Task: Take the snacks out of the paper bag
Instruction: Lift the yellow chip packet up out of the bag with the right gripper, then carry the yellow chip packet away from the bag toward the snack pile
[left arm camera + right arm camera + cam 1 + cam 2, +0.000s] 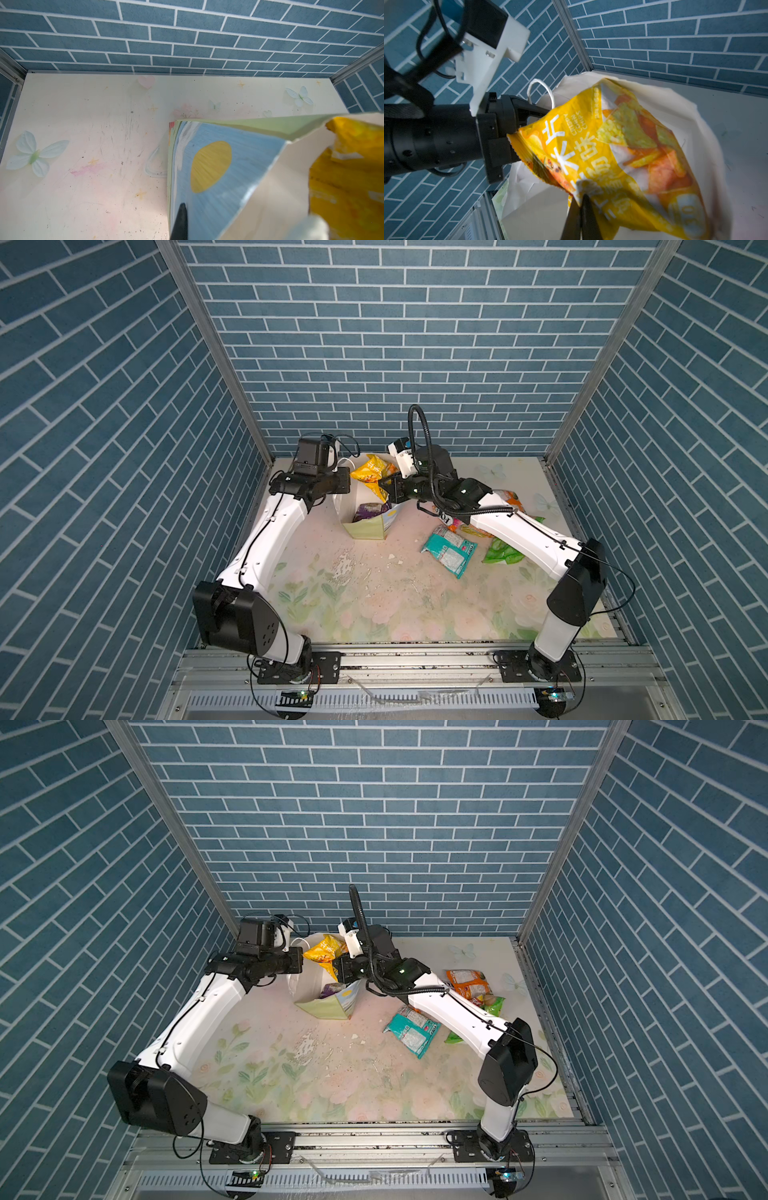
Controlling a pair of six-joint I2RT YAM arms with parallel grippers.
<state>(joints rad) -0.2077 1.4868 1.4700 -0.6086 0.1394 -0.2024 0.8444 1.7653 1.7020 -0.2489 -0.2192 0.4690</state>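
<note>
Floral tabletop (374, 593); right arm (511, 531) low, elbow bent, fingers (588, 220) on yellow packet (372, 470).

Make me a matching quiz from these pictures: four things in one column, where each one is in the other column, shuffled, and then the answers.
Things:
1. yellow packet
2. purple packet
3. teal packet
4. paper bag

Places:
A. lying flat on the table, outside the bag
B. wall pinched by the left gripper
C. held over the bag's mouth by the right gripper
D. down inside the bag

Pairs: 1-C, 2-D, 3-A, 4-B.
</note>
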